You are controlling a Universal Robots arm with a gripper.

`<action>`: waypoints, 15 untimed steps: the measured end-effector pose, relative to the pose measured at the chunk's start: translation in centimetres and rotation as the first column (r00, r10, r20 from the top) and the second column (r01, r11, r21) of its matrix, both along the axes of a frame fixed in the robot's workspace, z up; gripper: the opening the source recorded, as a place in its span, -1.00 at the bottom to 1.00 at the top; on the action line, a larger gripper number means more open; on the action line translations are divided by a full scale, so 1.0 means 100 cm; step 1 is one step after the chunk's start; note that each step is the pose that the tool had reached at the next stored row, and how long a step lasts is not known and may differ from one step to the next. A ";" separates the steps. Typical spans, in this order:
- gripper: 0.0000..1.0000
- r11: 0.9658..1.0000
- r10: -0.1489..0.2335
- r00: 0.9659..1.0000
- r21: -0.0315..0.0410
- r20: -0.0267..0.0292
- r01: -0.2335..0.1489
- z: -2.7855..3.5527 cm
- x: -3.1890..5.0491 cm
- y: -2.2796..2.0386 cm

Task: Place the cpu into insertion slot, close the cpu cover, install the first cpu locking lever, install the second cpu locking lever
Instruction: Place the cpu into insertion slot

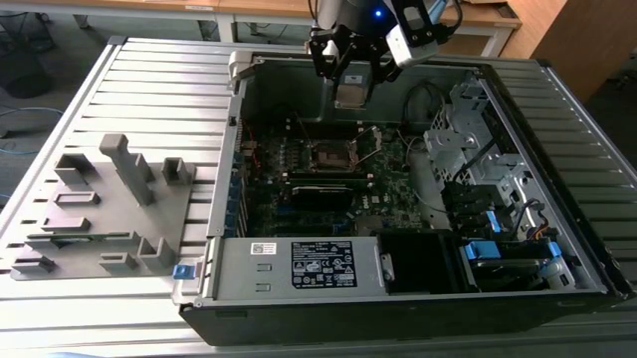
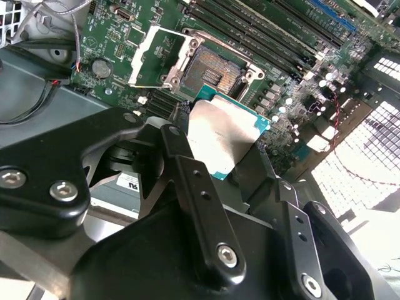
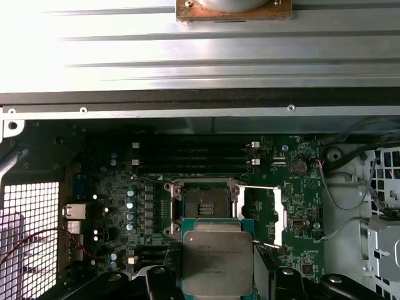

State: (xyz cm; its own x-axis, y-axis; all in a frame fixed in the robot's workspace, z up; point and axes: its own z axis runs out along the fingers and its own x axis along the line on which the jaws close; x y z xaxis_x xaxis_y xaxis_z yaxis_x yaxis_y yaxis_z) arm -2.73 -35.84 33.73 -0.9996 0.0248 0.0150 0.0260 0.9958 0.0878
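in the exterior view my fingers (image 1: 344, 67) hang over the far end of the open computer case (image 1: 398, 317), which lies on the slatted table (image 1: 149, 82). they pinch the cpu (image 1: 350, 93) by two of its sides, so they are closed down to just the chip's width. i think i hold it by the edges so its flat faces are not touched. the insertion slot (image 1: 330, 155) sits lower down on the green board, under the chip and well apart from it. a grey stand (image 1: 110, 201) rests on the table at the exterior view's left, away from the work. in the second wrist view the cpu (image 2: 225, 134) sits between my two black fingers (image 2: 187, 175), one on each side, with its silver top facing the camera. the insertion slot (image 2: 215, 72) is bare and the cpu cover (image 2: 156, 53) is flipped open beside it, i guess so nothing blocks the way in. the chip is not in the slot yet. in the first wrist view the cpu (image 3: 217, 262) looks squared up with the insertion slot (image 3: 203, 203), which i take as aiming so it can go in flat. the cpu cover (image 3: 278, 215) is folded out to one side of the slot, clear of the chip.
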 end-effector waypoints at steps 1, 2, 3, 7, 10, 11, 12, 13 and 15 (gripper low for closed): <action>0.08 1.000 0.000 1.000 0.000 0.000 0.000 0.0000 0.0000 0.0000; 0.08 1.000 0.000 1.000 0.000 0.000 0.000 0.0000 0.0000 0.0000; 0.08 1.000 0.000 1.000 0.000 0.000 0.000 0.0000 0.0000 0.0000; 0.08 1.000 0.000 1.000 0.000 0.000 0.000 -0.0002 0.0000 0.0000; 0.08 1.000 0.000 1.000 0.000 0.000 0.000 -0.0016 0.0000 0.0000; 0.08 1.000 0.000 1.000 0.000 0.000 0.000 -0.0026 0.0000 0.0000; 0.08 1.000 0.000 1.000 0.000 0.000 0.000 -0.0048 0.0000 0.0000; 0.08 1.000 0.000 1.000 0.000 0.000 0.000 -0.0059 0.0000 0.0000; 0.08 1.000 0.000 1.000 0.000 0.000 0.000 -0.0076 0.0000 0.0000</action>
